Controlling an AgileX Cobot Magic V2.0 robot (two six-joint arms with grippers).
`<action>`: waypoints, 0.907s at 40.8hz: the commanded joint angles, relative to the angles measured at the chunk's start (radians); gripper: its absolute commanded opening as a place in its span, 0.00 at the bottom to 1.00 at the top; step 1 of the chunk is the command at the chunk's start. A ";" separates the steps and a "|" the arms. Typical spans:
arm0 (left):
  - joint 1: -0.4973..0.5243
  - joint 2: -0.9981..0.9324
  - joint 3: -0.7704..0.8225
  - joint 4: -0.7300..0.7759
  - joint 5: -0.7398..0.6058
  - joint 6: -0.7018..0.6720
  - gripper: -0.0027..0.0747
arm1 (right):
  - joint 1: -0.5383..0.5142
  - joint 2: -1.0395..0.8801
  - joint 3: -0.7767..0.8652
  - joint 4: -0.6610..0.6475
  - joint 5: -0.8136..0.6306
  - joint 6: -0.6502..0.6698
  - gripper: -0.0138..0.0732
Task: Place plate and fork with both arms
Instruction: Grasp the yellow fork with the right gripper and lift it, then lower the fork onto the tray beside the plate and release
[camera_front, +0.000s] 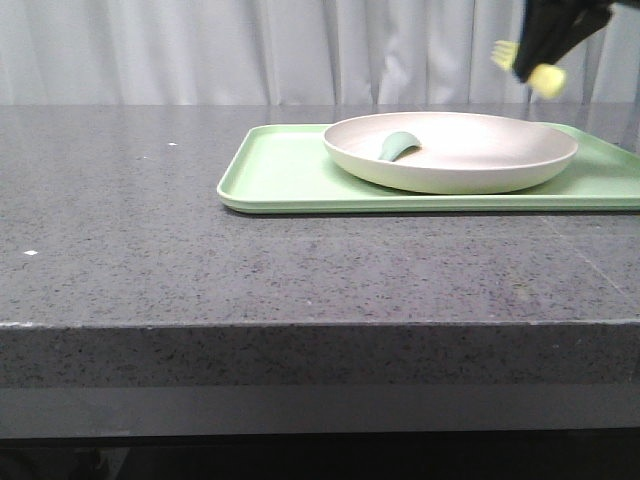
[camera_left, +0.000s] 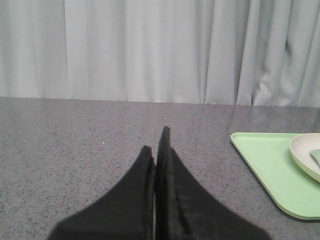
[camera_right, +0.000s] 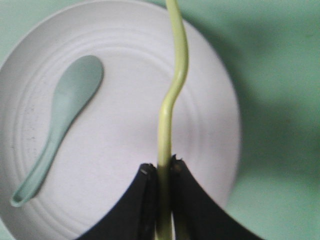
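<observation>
Plate (camera_front: 450, 152) already sits on the tray (camera_front: 290, 175), spoon (camera_right: 60, 125) in it, so that part looks done. Right gripper (camera_right: 162, 172) pinches the fork (camera_right: 172, 85) in the air above the plate; setting it down is what's left. Left gripper (camera_left: 156, 150) is pressed together, empty, over bare table (camera_left: 75, 145).

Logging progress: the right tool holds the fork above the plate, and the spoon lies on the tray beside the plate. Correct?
Not quite. The spoon lies inside the plate, not beside it on the tray, as the right wrist view shows. The right tool does hold the fork above the plate.
</observation>
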 joint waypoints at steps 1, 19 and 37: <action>0.001 0.011 -0.027 0.001 -0.090 -0.005 0.01 | -0.060 -0.053 -0.031 0.001 0.007 -0.060 0.10; 0.001 0.011 -0.027 0.001 -0.090 -0.005 0.01 | -0.120 0.080 -0.026 0.001 0.009 -0.168 0.10; 0.001 0.011 -0.027 0.001 -0.090 -0.005 0.01 | -0.120 0.102 -0.027 -0.032 0.031 -0.168 0.36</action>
